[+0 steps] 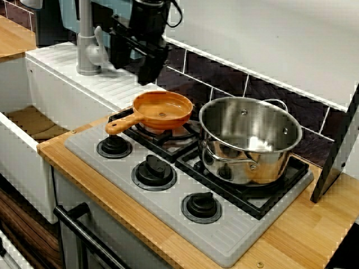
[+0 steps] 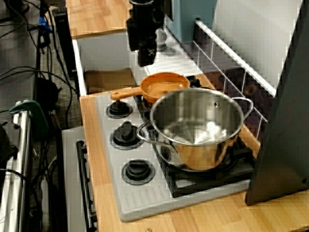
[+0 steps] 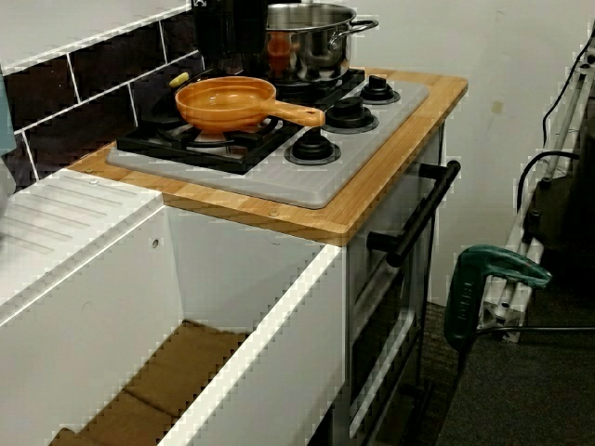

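Note:
My black gripper (image 1: 136, 70) hangs in the air above the back left corner of the toy stove, just over the orange pan (image 1: 163, 110). Its fingers look spread, with nothing between them. In the view from the stove's right end, the gripper (image 2: 146, 59) sits directly above the pan's (image 2: 163, 87) far rim without touching it. The pan rests on the left burner with its handle (image 1: 120, 124) pointing toward the knobs. In the view from over the sink, the gripper (image 3: 231, 32) is cut off at the top edge, above the pan (image 3: 228, 102).
A steel pot (image 1: 249, 140) stands on the right burner, close to the pan. Three black knobs (image 1: 153, 171) line the grey stove front. A grey faucet (image 1: 87, 47) and white sink (image 1: 33, 120) lie to the left. The dark tiled wall (image 1: 224, 78) runs behind.

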Controlling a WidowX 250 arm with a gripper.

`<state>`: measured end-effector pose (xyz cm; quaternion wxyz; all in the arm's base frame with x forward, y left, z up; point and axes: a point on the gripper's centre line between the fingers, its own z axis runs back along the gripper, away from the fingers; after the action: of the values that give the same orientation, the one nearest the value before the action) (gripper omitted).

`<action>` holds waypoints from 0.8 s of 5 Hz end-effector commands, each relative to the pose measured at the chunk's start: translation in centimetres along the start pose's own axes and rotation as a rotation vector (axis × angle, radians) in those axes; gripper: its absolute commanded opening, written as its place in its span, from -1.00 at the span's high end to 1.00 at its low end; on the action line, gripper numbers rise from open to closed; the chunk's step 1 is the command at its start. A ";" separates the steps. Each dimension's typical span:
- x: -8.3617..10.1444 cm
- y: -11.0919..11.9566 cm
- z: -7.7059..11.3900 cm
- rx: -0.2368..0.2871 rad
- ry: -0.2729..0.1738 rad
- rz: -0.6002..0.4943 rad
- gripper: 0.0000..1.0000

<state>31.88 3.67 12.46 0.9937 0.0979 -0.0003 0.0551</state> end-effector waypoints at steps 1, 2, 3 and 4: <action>-0.5 1.8 0.4 -0.007 -0.044 0.003 -1.00; 0.1 2.0 -0.1 -0.072 -0.066 -0.076 -1.00; 1.0 2.1 0.2 -0.127 -0.095 -0.104 -1.00; 1.9 2.4 0.1 -0.144 -0.130 -0.121 -1.00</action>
<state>32.90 5.74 11.05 0.9989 0.0224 -0.0398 -0.0109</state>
